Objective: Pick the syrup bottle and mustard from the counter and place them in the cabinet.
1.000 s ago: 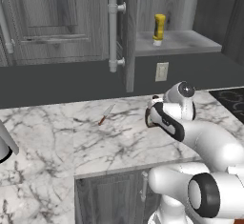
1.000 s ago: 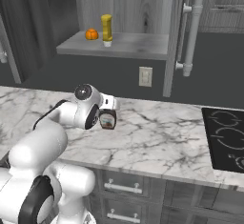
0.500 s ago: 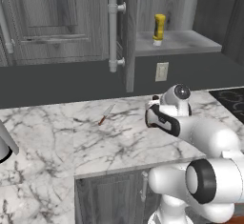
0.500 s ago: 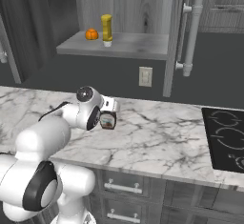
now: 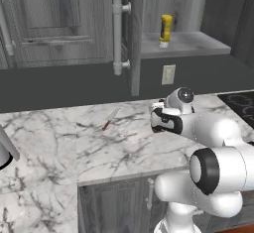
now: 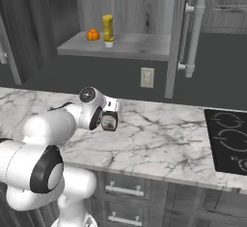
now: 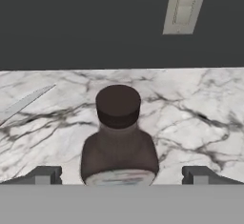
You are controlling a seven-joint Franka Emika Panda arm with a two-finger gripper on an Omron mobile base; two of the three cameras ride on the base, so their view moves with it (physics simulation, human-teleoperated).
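Your gripper is wide open around the syrup bottle; squeeze off-center and you could tip it onto the counter

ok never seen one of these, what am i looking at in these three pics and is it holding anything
It is a rendered kitchen with a white robot arm on a driving base. Two pictures come from cameras on the base, behind the arm to its left and right. The third comes from a camera on the hand, looking along the gripper.

The white marble counter carries a dark brown syrup bottle and a knife. In the hand view the bottle stands upright between the two finger tips, with a gap on each side, so the gripper is open and holds nothing yet.

Above, the grey cabinet stands open. On its shelf sit the yellow mustard, already put away, and a small orange fruit. A stove top lies at the right.
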